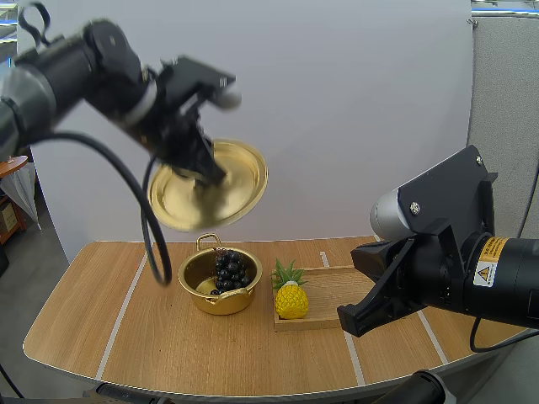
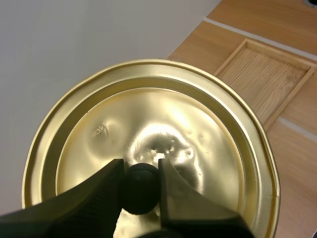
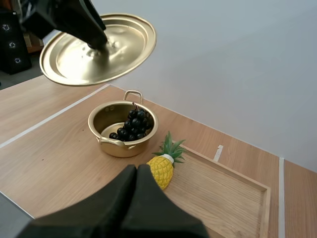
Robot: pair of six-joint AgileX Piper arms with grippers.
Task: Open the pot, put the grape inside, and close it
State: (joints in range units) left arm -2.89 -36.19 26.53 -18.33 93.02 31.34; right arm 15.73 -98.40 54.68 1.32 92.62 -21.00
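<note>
Overhead, wooden worktop [image 1: 101,337], wooden tray [image 1: 333,295] with right tool [image 3: 136,171] near it, fingers together, gold lid [image 1: 236,181] aloft above the pot [image 1: 221,301], left tool [image 2: 141,166] clamped on its knob [image 2: 141,191], pot open beside the tray, grapes [image 1: 229,269] inside.

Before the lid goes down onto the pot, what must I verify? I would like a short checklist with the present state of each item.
1. Left gripper shut on the knob of the lid: ok.
2. Grapes inside the pot: ok.
3. Grapes below the pot's rim: cannot tell.
4. Lid level: not ok, it hangs tilted.
5. Right gripper away from the pot: ok, shut on nothing, by the wooden tray.
6. Pineapple apart from the pot: ok.
</note>
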